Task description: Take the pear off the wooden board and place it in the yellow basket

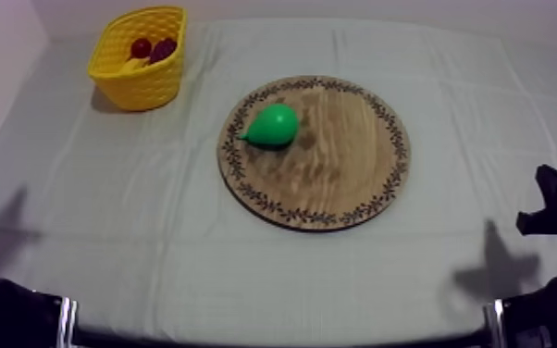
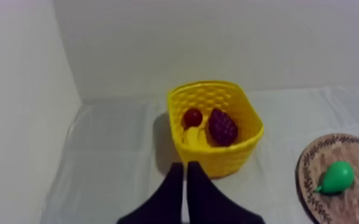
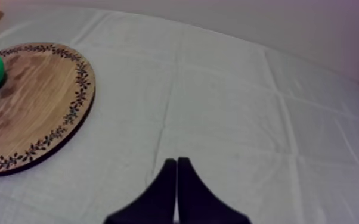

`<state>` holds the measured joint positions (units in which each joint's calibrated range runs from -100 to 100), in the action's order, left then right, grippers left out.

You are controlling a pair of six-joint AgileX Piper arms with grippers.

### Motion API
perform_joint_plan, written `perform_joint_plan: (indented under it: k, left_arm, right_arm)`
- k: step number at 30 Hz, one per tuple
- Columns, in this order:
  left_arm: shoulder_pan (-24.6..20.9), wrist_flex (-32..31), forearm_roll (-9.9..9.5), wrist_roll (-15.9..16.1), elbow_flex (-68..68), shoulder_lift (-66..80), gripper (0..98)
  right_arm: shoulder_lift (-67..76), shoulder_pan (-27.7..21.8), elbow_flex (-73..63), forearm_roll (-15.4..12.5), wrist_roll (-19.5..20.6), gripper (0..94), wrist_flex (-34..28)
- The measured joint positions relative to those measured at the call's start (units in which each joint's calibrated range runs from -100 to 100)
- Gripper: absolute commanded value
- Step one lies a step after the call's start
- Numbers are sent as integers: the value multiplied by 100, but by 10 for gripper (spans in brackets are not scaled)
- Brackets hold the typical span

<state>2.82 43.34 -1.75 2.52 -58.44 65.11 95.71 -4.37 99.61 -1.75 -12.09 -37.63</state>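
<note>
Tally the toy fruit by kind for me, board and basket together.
Pear: 1, on the wooden board
Banana: 1, in the yellow basket
Bunch of grapes: 1, in the basket
Small red fruit: 1, in the basket
Total: 4

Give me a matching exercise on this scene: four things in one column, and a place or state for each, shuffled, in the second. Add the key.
Column one:
1. pear
2. bunch of grapes
3. left gripper
4. yellow basket

Column two:
A. standing at the far left of the cloth
B. fingers together, shut on nothing
C. lying on the wooden board
D. lying inside the basket

Pairs: 1-C, 2-D, 3-B, 4-A.
</note>
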Motion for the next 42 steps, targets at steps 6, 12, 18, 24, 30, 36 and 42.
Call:
perform_joint_plan:
  k: [6,12,18,24,30,36,42]
  left_arm:
    - [197,410,75,217,1241,-992,0]
    - [492,652,75,305,2398,-2044,0]
    - [859,1247,64,361,3691,-3030,0]
    - [1202,1725,93,486,4938,-4044,0]
    - [1482,1973,118,602,5935,-4865,0]
    - [1782,2349,65,744,6684,-5471,0]
    - [2126,2512,-84,758,6746,-5882,0]
  right_arm:
    - [0,0,0,0,0,3,-4]
    - [0,0,0,0,0,3,-4]
    - [0,0,0,0,0,3,-4]
    - [0,0,0,0,7,3,-4]
    - [0,0,0,0,2,3,-4]
    - [0,0,0,0,2,3,-4]
    - [0,0,0,0,2,3,-4]
